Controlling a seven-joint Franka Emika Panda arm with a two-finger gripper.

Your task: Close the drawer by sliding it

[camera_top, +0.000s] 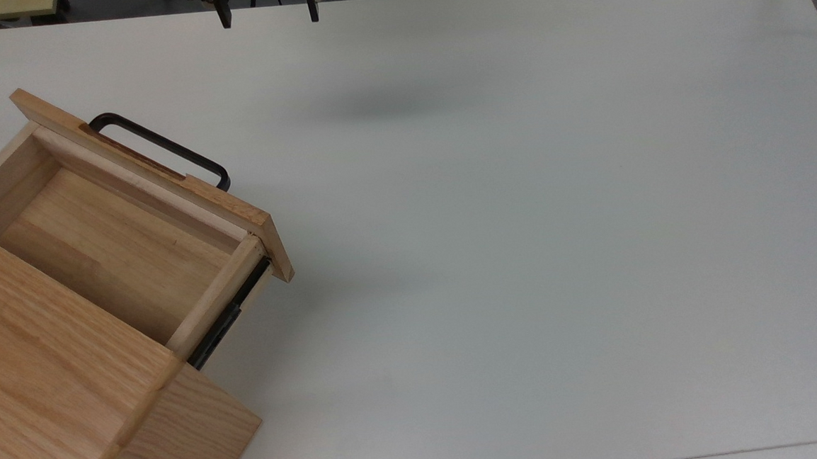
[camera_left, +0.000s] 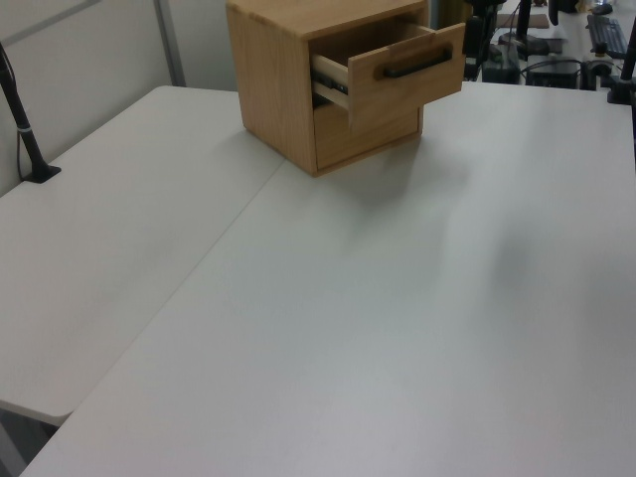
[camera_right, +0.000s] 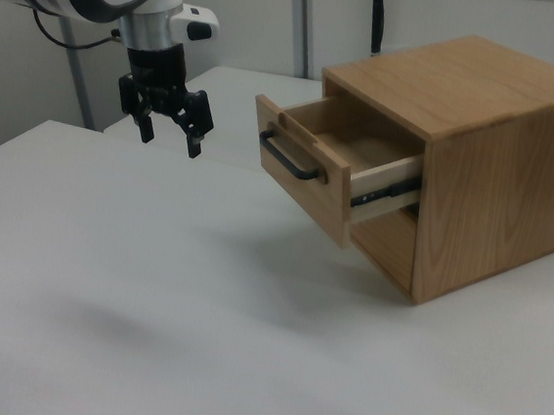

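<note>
— Where's my arm?
— My gripper [camera_right: 170, 134] hangs in mid-air, well apart from the drawer [camera_right: 332, 170], facing its handle side, wrist vertical, fingers [camera_right: 194, 144] spread and pointing down.

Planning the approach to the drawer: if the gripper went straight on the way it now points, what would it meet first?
Likely the bare white table. The gripper points downward, open, with the drawer off to the right view's right, though depth is hard to judge.

Drawer [camera_right: 335, 164] pale wood, handle [camera_right: 288, 158] black; cabinet [camera_right: 490, 140] oak grain; table [camera_top: 521, 215] white; gripper [camera_right: 171, 137] black.
</note>
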